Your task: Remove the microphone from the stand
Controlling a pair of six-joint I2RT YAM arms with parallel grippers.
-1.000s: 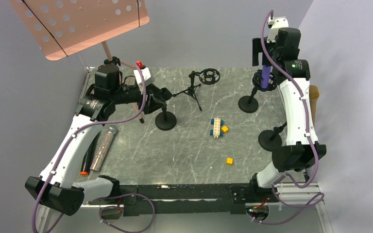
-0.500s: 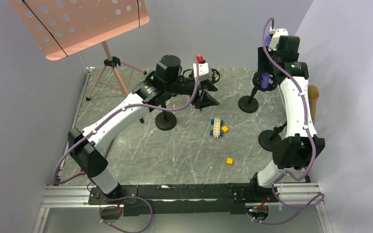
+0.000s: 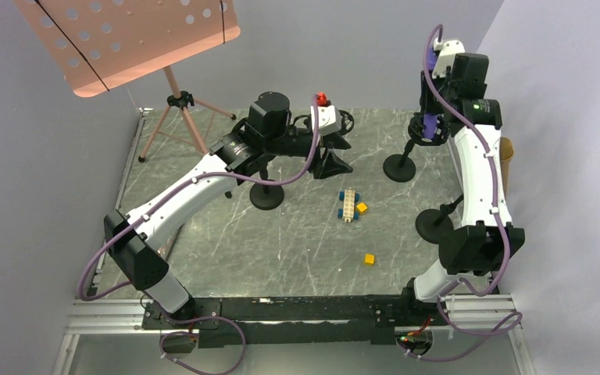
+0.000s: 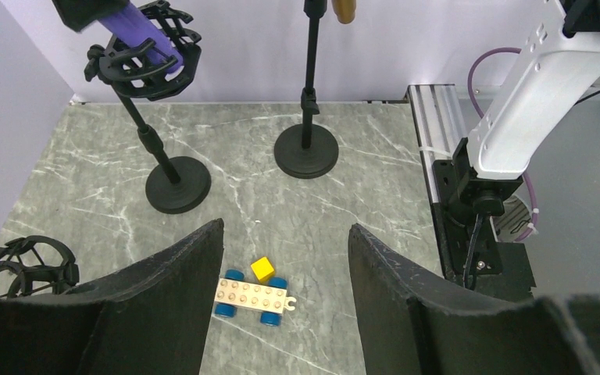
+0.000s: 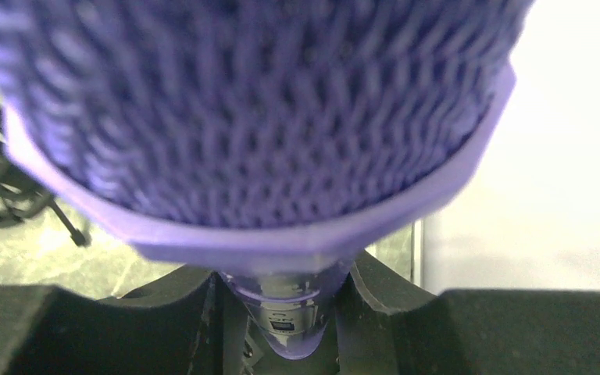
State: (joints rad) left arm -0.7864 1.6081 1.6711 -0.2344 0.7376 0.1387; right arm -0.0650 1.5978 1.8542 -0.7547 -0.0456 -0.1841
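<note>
While the microphone [image 3: 436, 127] sits in its stand [image 3: 400, 166], the right end effector [image 3: 431, 117] grips it, extraction pending.
Overhead, the right arm [image 3: 476, 180] rears tall, wrist bent down over the far desk [image 3: 297, 234]. Left wrist view: left end effector [image 4: 285, 230] gapes empty. Right wrist view: fingers [image 5: 164, 320] clamp the microphone's neck; next, likely a pull along its axis.

A pink perforated music stand [image 3: 129, 43] is seen at the far left corner of the grey marble table [image 3: 281, 250]. A beige toy brick [image 3: 349, 205] on blue wheels is noted mid-table, with a yellow cube [image 3: 362, 208] set against its right side. A second yellow cube [image 3: 369, 258] is placed well apart, nearer the front edge. A black round base [image 3: 266, 195] is recorded left of the brick.
</note>
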